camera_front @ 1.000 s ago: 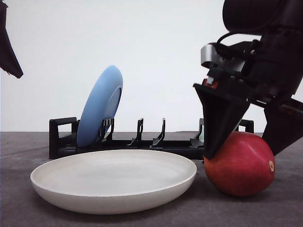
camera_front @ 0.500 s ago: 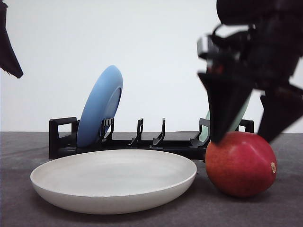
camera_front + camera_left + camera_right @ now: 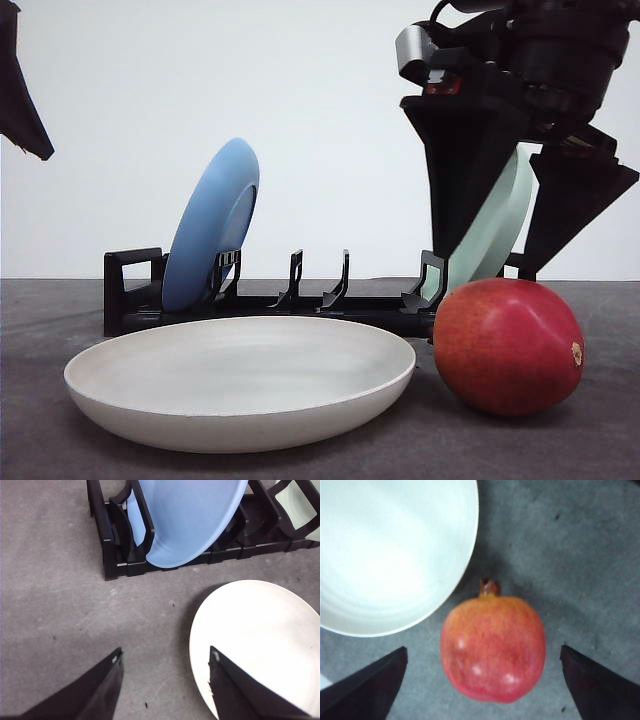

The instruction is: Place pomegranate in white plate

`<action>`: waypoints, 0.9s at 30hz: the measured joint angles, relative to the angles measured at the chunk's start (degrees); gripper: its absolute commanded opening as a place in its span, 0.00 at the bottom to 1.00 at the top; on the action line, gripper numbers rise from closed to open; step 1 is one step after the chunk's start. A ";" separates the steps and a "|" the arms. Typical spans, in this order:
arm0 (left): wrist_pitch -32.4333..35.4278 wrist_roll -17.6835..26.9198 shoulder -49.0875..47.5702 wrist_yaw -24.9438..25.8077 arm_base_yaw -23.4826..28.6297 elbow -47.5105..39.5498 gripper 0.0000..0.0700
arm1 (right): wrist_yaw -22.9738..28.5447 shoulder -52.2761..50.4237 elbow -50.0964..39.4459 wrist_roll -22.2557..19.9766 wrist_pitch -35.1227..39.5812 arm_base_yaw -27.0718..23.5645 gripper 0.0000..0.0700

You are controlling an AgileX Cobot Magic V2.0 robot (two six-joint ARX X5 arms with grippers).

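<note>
A dark grey, slightly speckled tabletop (image 3: pixel 40 440) fills the foreground, with a plain white wall (image 3: pixel 330 120) behind it. A black rack (image 3: pixel 135 290) stands along the back edge of the tabletop, holding a blue plate (image 3: pixel 210 225) upright at its left end and a pale green plate (image 3: pixel 495 225) leaning at its right end.

In front of the rack sits the white plate (image 3: pixel 240 385), wide and shallow, with nothing in it. The pomegranate (image 3: pixel 508 346) rests on the tabletop just to the right of the plate, close to its rim; whether they touch is hard to judge (the right wrist view suggests a narrow gap). In that view the pomegranate (image 3: pixel 493 647) lies with its crown toward the top of the picture.

The right tool (image 3: pixel 505 270) hangs directly above the fruit, released, its two black fingers spread wider than the pomegranate and clear of it. A second ago those fingers reached down along the fruit's sides; since then the tool has risen, uncovering the green plate behind it. The pomegranate has barely moved.

The left tool (image 3: pixel 165 655) hovers with its fingers apart, holding nothing, over the plate's left rim (image 3: pixel 197 630).
</note>
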 measured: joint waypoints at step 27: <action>0.01 -0.02 0.00 0.00 0.00 0.00 0.45 | -0.08 10.53 0.74 -1.24 -2.53 0.01 0.70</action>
